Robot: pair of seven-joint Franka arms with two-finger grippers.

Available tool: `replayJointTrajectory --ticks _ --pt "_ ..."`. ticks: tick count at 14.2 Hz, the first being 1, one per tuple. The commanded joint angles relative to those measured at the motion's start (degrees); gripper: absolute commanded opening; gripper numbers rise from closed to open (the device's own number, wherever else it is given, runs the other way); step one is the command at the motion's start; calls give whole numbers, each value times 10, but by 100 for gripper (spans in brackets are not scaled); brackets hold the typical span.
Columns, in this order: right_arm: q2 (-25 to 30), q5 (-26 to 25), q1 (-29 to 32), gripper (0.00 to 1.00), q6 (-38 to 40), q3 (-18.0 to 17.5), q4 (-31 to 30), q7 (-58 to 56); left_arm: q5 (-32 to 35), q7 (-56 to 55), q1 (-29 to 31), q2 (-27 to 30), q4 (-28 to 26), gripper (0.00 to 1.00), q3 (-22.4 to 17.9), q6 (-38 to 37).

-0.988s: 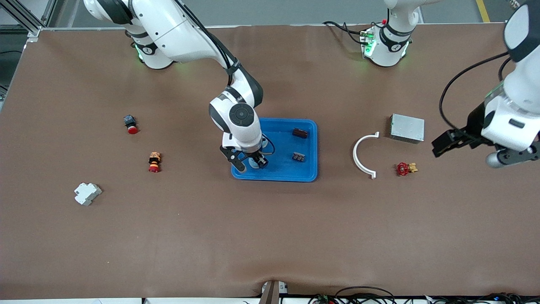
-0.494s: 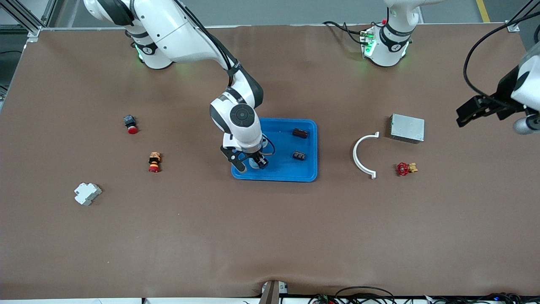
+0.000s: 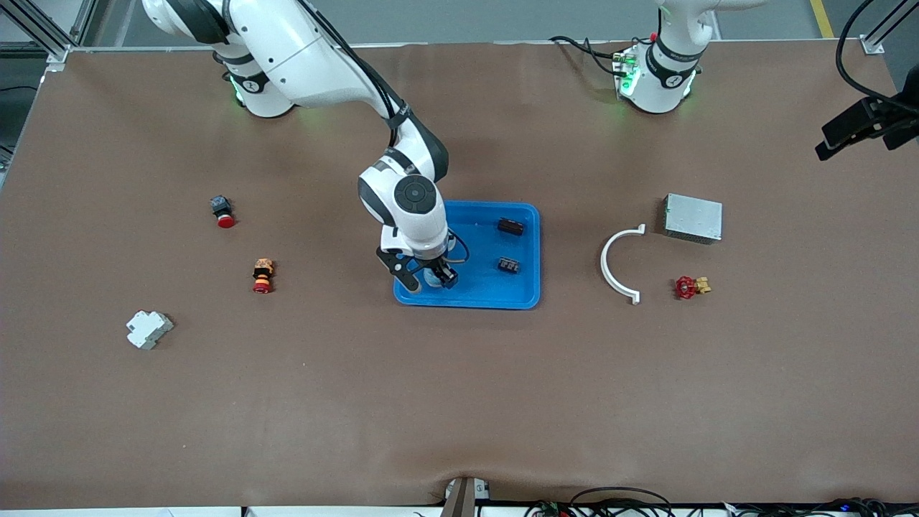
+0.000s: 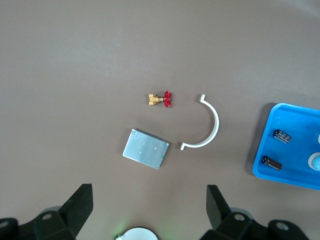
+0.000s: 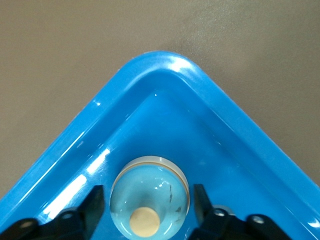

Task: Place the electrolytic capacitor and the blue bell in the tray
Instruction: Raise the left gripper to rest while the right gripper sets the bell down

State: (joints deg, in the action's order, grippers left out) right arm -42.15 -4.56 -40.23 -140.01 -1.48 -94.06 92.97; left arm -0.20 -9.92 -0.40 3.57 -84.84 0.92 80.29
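The blue tray (image 3: pixel 467 304) lies mid-table. The pale blue bell (image 3: pixel 434 273), a dome with a tan button, rests on the tray floor in the corner nearest the front camera at the right arm's end. My right gripper (image 3: pixel 428 280) is low over the bell, open, one finger on each side. In the right wrist view the bell (image 5: pixel 150 197) sits between the fingers (image 5: pixel 96 200) with a thin gap at each. A small black electrolytic capacitor (image 3: pixel 509 266) with pale markings lies in the tray too. My left gripper (image 3: pixel 854 129) hangs open and empty, high over the left arm's end of the table.
Another dark small part (image 3: pixel 510 227) is in the tray. Toward the left arm's end lie a white curved clip (image 3: pixel 616 267), a grey metal box (image 3: pixel 693 218) and a red-handled brass valve (image 3: pixel 689 287). Two red push buttons (image 3: pixel 262 276) (image 3: pixel 222 211) and a white block (image 3: pixel 148 329) lie toward the right arm's end.
My left arm has swung up and away from the grey box toward its own end of the table. The right gripper stays in place over the bell in the tray.
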Motion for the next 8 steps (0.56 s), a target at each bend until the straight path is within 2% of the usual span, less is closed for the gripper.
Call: replayJointTrajectory --ticks 1,4,7,8 --pt "-8 -17 -11 100 -3 8 12 22 -9 7 -11 40 -50 100 -6 4" --pt "-7 -17 -12 100 -3 8 12 23 -9 6 -9 58 -75 100 -1 7" --pt "-2 -19 -11 100 3 8 12 21 -9 -7 -2 64 -85 100 34 7" --pt "1 -19 -7 100 7 8 17 19 -9 -6 -2 64 -85 100 34 7"
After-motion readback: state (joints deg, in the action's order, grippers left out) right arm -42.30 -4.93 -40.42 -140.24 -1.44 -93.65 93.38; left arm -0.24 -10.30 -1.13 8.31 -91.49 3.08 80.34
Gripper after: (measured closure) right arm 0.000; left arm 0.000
